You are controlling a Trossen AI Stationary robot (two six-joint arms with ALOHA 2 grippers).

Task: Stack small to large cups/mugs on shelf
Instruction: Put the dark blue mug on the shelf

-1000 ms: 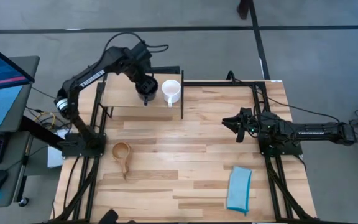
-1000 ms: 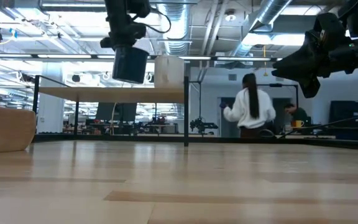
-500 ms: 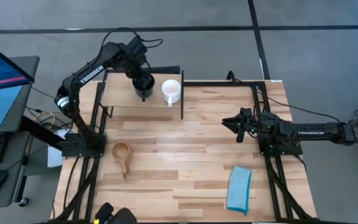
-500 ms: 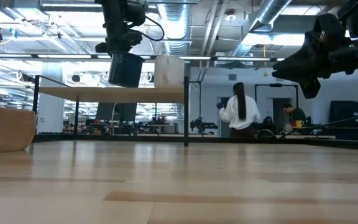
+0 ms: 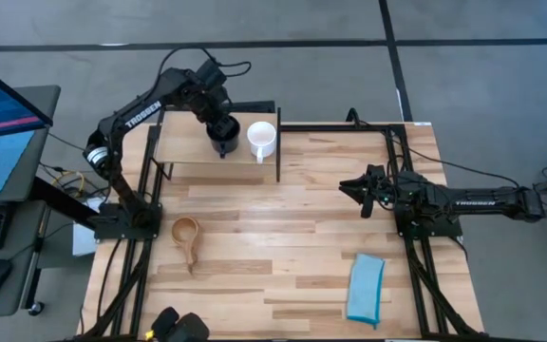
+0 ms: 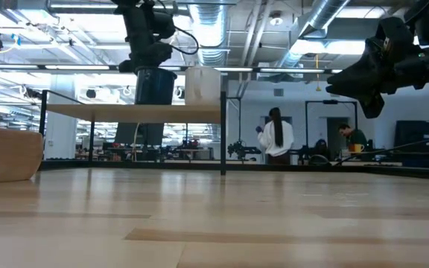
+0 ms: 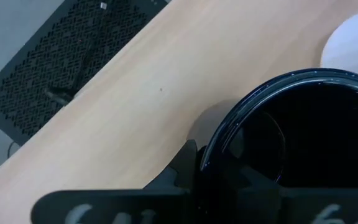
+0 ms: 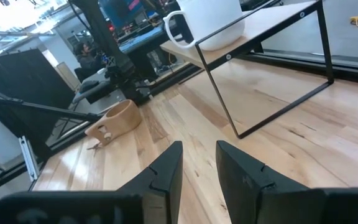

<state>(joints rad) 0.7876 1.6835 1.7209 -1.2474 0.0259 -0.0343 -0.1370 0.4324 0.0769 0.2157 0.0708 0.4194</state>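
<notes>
Now | left tool (image 5: 223, 133) clamped on dark mug (image 6: 155, 85) | white mug (image 5: 261, 139) just beside | right tool (image 5: 358, 189) apart

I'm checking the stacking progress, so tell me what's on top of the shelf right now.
On the shelf stand the white mug and, beside it, the dark mug, which the left gripper holds. The gripper covers the dark mug from above, but much of its dark inside can be seen in the left wrist view.

High view: overhead, straight down, whole table (image 5: 283, 237) and both arms. Low view: tabletop height, level, facing the room behind. Left wrist view: very close on the shelf (image 7: 166, 81), probably from above. Right wrist view: farther off, looking across the table. All four show the shelf.
</notes>
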